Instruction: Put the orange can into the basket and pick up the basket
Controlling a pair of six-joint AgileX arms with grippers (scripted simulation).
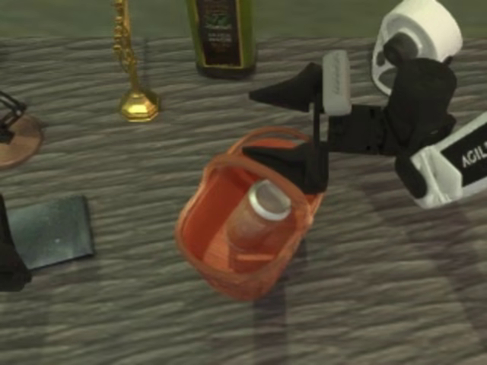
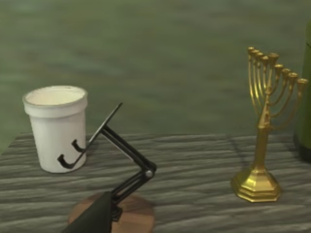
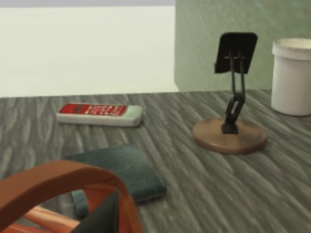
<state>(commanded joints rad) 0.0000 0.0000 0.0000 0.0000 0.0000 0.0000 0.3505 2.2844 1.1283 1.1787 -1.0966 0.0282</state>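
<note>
Now the right hand (image 1: 308,133) sits over the basket (image 1: 202,228) on its side toward the counter's right edge, one dark finger (image 1: 289,91) held out beyond the hoop handle (image 1: 270,135) and the other finger (image 1: 293,169) lying across the rim inside it, so the fingers stand apart and straddle the handle rather than clamping it. From the right wrist view the handle (image 3: 63,182) arches just in front of the hand. The orange can (image 1: 259,217) already stands upright inside the basket, near the counter's middle. I judge the lift turns on this: the handle runs between the fingers, crosswise to them, and the right arm is far nearer. My left hand is parked at the counter's left edge, its fingers hidden.
</note>
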